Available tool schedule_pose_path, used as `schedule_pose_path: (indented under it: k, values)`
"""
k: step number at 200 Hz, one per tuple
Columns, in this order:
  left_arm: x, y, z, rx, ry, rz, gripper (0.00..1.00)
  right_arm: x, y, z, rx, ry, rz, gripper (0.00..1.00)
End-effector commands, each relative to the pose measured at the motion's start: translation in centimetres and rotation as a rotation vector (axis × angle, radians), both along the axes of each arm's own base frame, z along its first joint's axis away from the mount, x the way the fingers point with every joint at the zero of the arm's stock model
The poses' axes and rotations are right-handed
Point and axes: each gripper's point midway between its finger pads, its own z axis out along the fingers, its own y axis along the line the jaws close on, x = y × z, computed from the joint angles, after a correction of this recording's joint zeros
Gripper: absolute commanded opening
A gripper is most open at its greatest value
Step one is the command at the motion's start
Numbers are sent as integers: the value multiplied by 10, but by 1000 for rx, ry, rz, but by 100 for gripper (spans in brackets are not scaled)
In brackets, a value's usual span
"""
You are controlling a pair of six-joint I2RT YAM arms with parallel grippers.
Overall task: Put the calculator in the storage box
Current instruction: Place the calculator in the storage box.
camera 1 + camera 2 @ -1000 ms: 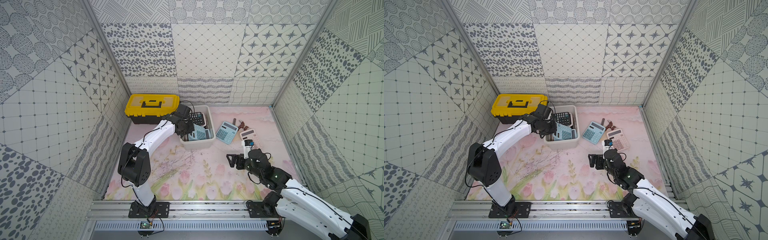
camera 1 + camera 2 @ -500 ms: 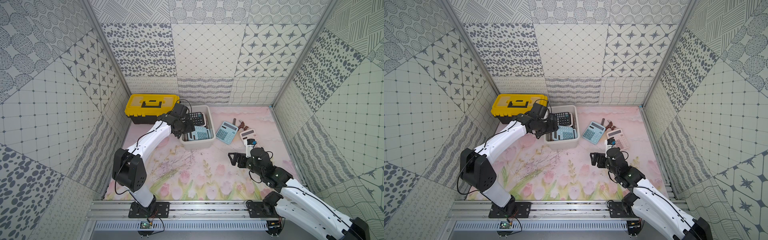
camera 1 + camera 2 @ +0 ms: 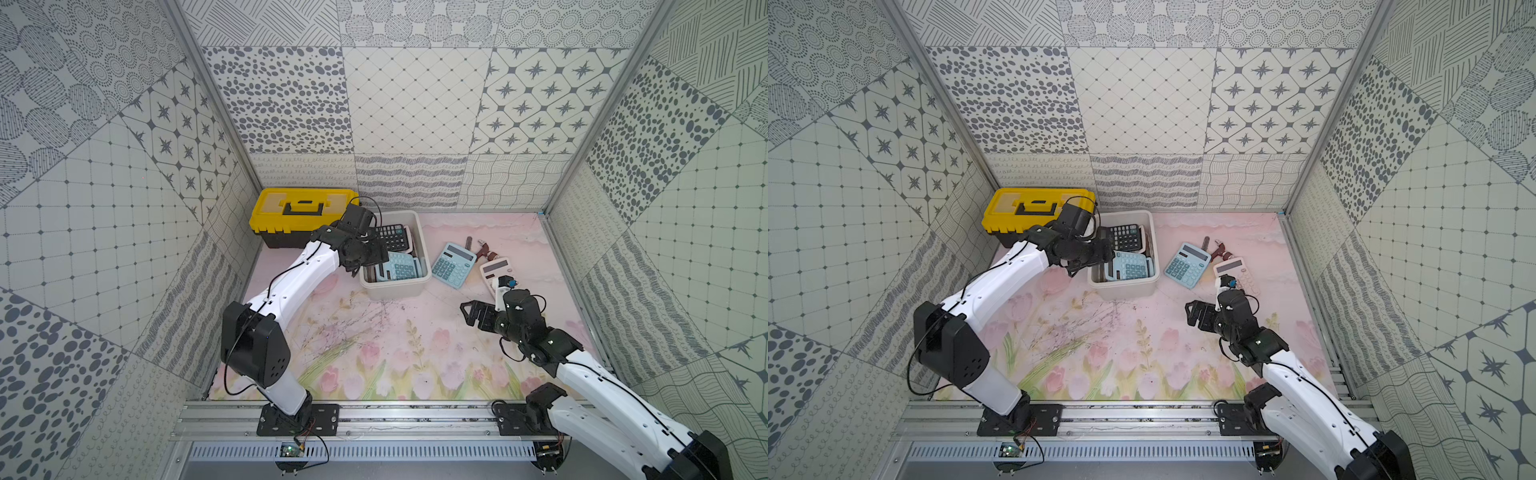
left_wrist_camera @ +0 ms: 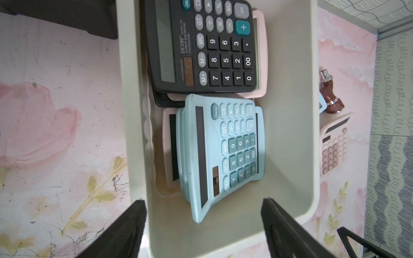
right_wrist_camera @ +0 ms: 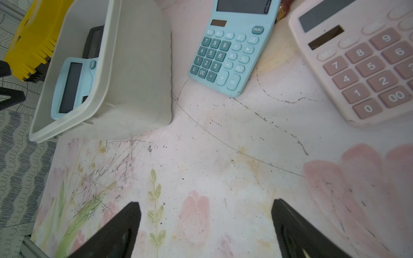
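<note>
Item 1: storage box. I read it as an off-white tub at the far left-centre of the floral mat, just right of the yellow-lidded toolbox.

Item 2: contents of the box. A black calculator lies at the far end. A light-blue calculator lies at the near end, keys up and tilted. A pink casing shows under the black one.

Item 3: on the mat, right of the box. A second blue calculator lies just beside the box, and a pink calculator lies farther right. A small red-brown piece lies beyond them; I cannot tell what it is.

Item 4: left gripper. Its jaws are spread and empty above the box, one finger over the left rim and the other over the inside.

Item 5: right gripper. Its jaws are wide apart and hold nothing. It hangs over bare mat, nearer than the two loose calculators.
</note>
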Motion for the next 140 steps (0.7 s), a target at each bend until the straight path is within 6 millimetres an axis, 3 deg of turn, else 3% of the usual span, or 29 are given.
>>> schedule_pose_path:
  k: [1, 40, 63, 95, 140]
  values:
    - [6, -8, -22, 25, 68, -49, 73, 6, 4, 13, 43, -24, 1, 97]
    - [14, -11, -59, 57, 148, -39, 64, 5, 0, 7, 54, -5, -10, 97]
    - [13, -17, -72, 34, 184, -44, 44, 4, -2, 3, 58, 6, -17, 97]
    - [10, -25, -59, -10, 167, -52, 22, 3, -6, 0, 67, 12, -26, 97]
    - [1, -8, -34, 39, 143, -37, 7, 2, -10, -3, 75, 20, -36, 97]
